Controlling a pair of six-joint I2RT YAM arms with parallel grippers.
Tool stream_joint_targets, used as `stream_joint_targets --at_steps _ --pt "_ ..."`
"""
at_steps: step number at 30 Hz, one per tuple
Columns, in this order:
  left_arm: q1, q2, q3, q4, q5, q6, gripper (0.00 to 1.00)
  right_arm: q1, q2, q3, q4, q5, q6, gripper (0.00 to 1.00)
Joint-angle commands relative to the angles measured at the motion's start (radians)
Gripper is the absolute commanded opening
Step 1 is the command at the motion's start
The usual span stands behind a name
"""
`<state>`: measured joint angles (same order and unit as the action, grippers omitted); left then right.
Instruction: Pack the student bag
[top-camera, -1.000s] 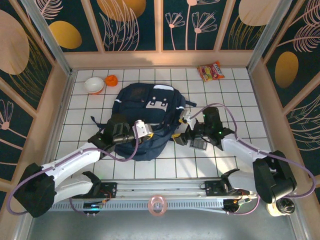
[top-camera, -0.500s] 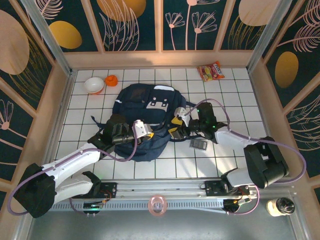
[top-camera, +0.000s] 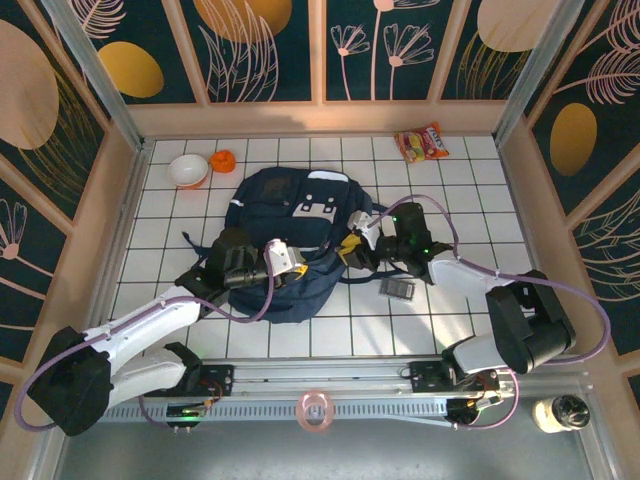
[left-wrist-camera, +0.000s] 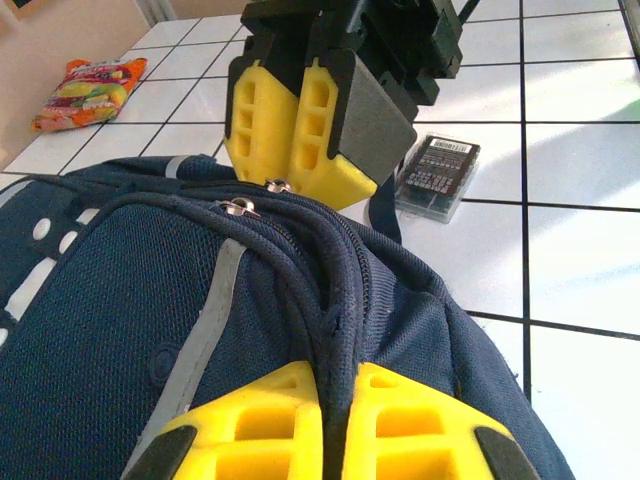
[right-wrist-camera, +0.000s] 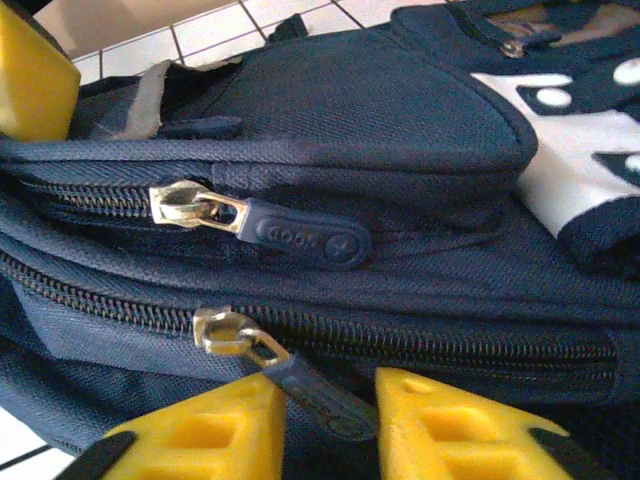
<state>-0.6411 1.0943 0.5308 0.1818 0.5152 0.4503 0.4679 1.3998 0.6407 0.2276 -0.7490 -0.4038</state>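
The navy woven student bag (top-camera: 290, 235) lies mid-table on glossy white tiles (top-camera: 330, 325). The left gripper (left-wrist-camera: 338, 375) pinches its ridged seam. The right gripper (right-wrist-camera: 330, 390) straddles 1 seemingly rubbery zipper pull (right-wrist-camera: 305, 388); I cannot tell whether it grips.

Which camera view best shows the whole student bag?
Top external: the whole student bag lies on the tiled table, outline visible. The left wrist view gives one end with a grey stripe; the right wrist view, two zippers close up.
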Motion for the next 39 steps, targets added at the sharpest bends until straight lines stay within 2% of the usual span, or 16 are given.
stream_joint_targets --at_steps 1,8,13,18,29,32,33,35,37,39 --pt "-0.005 -0.024 0.012 0.113 0.090 -0.012 0.00 0.007 -0.019 0.025 -0.010 0.025 0.009 0.22" --pt "-0.005 -0.028 0.014 0.076 0.054 0.012 0.00 -0.009 -0.052 0.022 -0.006 0.046 0.032 0.00" --pt "-0.005 -0.025 0.016 0.047 0.033 0.027 0.00 -0.038 -0.081 0.022 -0.017 0.063 0.040 0.00" --pt "-0.004 -0.022 0.023 0.010 0.041 0.045 0.00 -0.065 -0.079 0.034 -0.050 0.150 0.034 0.00" --pt "-0.005 -0.031 0.053 -0.063 0.114 0.080 0.00 -0.133 0.085 0.147 -0.120 0.296 0.006 0.00" --pt "-0.005 -0.033 0.053 -0.071 0.109 0.079 0.00 -0.153 0.130 0.180 -0.129 0.286 -0.013 0.00" --pt "-0.005 -0.034 0.053 -0.076 0.099 0.077 0.03 -0.155 0.128 0.183 -0.129 0.278 -0.026 0.00" --pt "-0.005 -0.047 0.054 -0.089 0.072 0.076 0.29 -0.154 0.097 0.170 -0.126 0.242 -0.051 0.01" --pt "-0.005 -0.081 0.051 -0.108 0.029 0.082 0.50 -0.151 0.040 0.138 -0.107 0.238 -0.063 0.22" --pt "0.000 -0.114 0.049 -0.137 -0.012 0.097 0.57 -0.148 -0.019 0.111 -0.112 0.215 -0.087 0.29"
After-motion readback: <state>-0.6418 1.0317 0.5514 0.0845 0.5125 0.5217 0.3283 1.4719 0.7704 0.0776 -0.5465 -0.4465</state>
